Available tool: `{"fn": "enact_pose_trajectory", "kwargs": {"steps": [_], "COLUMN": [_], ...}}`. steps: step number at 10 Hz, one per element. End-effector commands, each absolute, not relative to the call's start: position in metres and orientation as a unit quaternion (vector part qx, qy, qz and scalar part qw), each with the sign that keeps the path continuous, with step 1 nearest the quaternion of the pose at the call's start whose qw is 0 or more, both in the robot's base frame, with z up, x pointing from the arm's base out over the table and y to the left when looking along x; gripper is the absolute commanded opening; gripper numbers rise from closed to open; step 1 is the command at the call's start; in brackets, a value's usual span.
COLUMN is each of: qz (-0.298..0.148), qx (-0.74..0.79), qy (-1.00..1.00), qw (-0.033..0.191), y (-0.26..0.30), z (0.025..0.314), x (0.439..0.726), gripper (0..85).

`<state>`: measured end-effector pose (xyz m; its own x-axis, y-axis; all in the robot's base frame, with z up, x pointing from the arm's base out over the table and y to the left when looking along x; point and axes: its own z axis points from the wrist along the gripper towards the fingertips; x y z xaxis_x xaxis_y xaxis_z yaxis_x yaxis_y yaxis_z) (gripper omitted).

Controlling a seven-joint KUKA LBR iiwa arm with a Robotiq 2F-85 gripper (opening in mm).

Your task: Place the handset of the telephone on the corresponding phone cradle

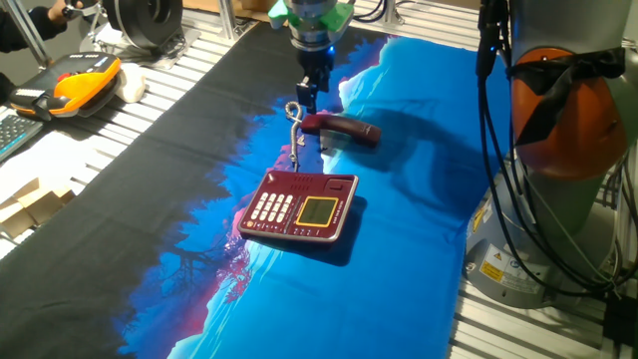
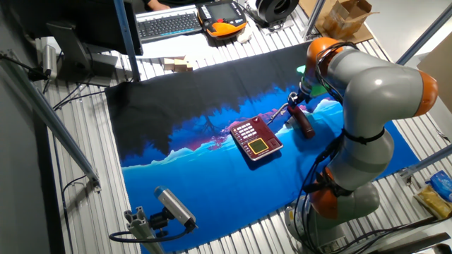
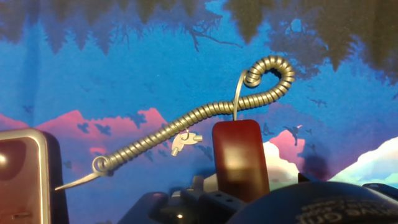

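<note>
The dark red handset [image 1: 347, 130] lies on the blue cloth, just beyond the telephone [image 1: 299, 207]. Its pale curly cord [image 1: 294, 125] runs from its left end toward the base. The phone cradle [image 1: 305, 182] is the bare strip on the base's far edge, and nothing rests on it. My gripper [image 1: 310, 98] hangs just above the handset's cord end. In the hand view the handset end [image 3: 239, 158] fills the lower middle, the cord [image 3: 205, 115] loops above it, and a corner of the base [image 3: 22, 174] shows at left. The fingertips are hidden there. The other fixed view shows the handset [image 2: 305, 125] right of the telephone [image 2: 256, 137].
An orange and black device [image 1: 85, 80] and a keyboard [image 1: 12, 130] lie on the slatted table at far left, off the cloth. The arm's orange and grey base [image 1: 558, 130] stands at the right. Cardboard boxes [image 1: 30, 204] sit at the left edge.
</note>
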<state>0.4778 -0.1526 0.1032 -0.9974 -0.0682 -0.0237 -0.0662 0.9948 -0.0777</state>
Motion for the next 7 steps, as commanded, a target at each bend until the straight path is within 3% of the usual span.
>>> {"fn": "enact_pose_trajectory", "kwargs": {"steps": [1,7], "qz": [-0.031,-0.022], "qx": [-0.033,-0.019], "qy": [0.999,1.0], "qw": [0.01,-0.006], "y": [-0.1526,-0.1526], "z": [0.1032,0.1032], "x": [0.478,0.478], "gripper": [68.0,68.0]}}
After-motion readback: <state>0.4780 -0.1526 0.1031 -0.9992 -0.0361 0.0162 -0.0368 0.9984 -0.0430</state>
